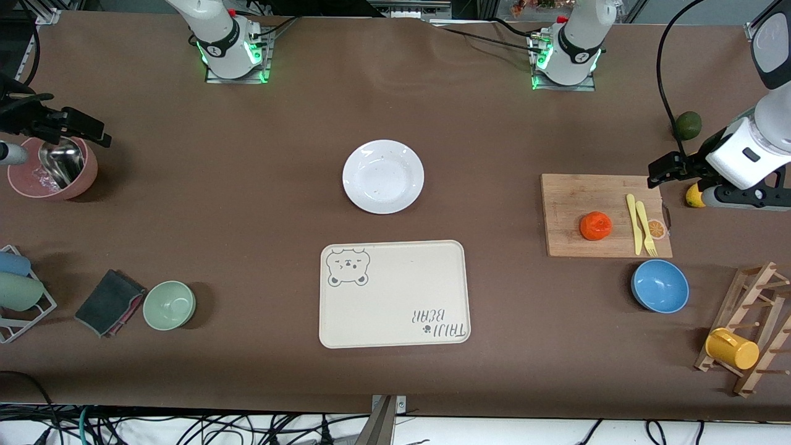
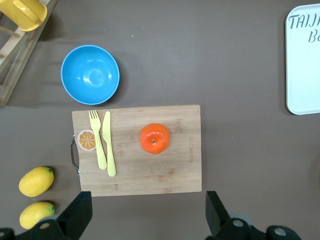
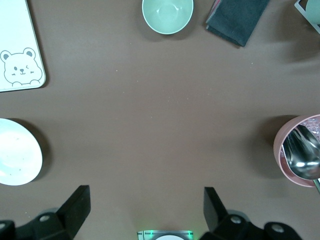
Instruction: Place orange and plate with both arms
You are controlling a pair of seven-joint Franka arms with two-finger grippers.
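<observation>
The orange [image 1: 596,225] sits on a wooden cutting board [image 1: 568,210] toward the left arm's end of the table. It also shows in the left wrist view [image 2: 154,138]. The white plate [image 1: 383,176] lies mid-table, farther from the front camera than the cream bear-print tray [image 1: 395,296]. The plate's edge shows in the right wrist view [image 3: 15,160]. My left gripper [image 1: 664,170] is open and empty, up over the table just off the board's edge [image 2: 148,220]. My right gripper [image 1: 74,127] is open and empty, up over the table beside a pink bowl [image 3: 145,210].
A yellow knife and fork [image 1: 639,225] lie on the board. A blue bowl [image 1: 660,286], two lemons [image 2: 36,181], a dark green fruit [image 1: 688,125] and a wooden rack with a yellow mug [image 1: 732,349] surround it. The pink bowl [image 1: 52,167], a green bowl [image 1: 169,305] and a dark cloth [image 1: 108,301] lie toward the right arm's end.
</observation>
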